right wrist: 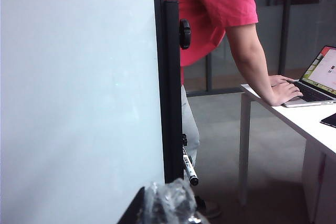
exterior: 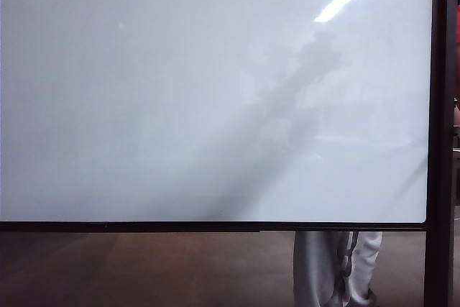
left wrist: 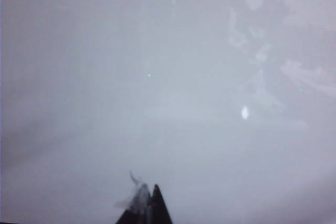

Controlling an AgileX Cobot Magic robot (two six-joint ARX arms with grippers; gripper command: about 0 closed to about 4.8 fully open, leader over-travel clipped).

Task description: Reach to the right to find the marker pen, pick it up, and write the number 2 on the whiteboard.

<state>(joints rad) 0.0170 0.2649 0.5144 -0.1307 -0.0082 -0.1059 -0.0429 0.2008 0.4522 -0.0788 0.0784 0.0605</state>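
White, unmarked whiteboard [exterior: 180, 91]; marker pen [right wrist: 189, 169] hangs ungrasped by its post; my right end effector [right wrist: 168, 205] is closed and empty, my left end effector [left wrist: 147, 208] looks closed; everything remains.

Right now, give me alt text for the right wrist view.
A marker pen hangs by the whiteboard's black post, beyond the shut right gripper. Behind, a person in a red shirt leans on a white table with a laptop.

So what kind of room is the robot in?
Probably an office or lab: a big whiteboard on a stand, a person leaning on a white desk, and an open laptop.
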